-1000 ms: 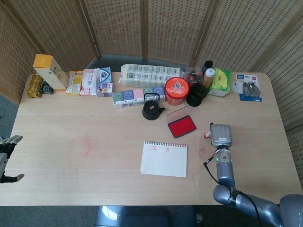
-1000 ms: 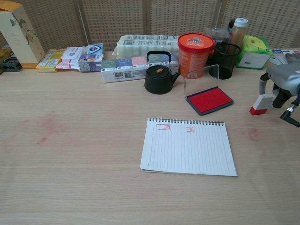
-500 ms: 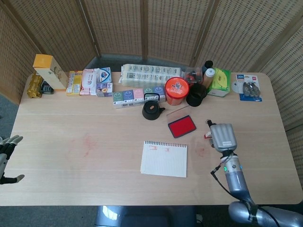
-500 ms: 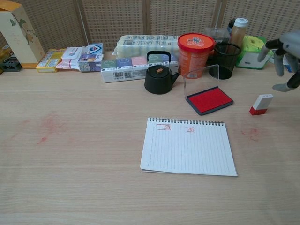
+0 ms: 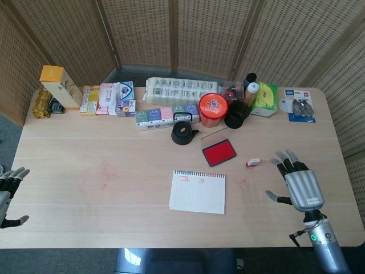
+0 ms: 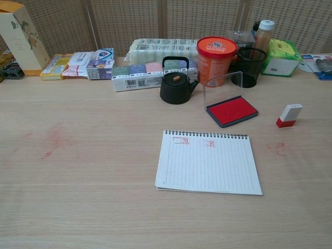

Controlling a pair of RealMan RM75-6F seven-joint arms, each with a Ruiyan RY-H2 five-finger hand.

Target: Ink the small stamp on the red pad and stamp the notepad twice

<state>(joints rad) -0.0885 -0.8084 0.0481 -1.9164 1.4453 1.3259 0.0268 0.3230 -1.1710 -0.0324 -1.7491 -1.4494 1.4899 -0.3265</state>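
Notepad front-centre on counter. Ink pad behind it, slightly right. Stamp right of pad, apart. Kettle behind-left of pad.

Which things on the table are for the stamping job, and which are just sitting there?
For the job:
small stamp
red ink pad
notepad, with two red marks at its top
right hand, open and holding nothing

Just lying about:
black teapot
orange tub
black mesh cup
tissue packs
green box
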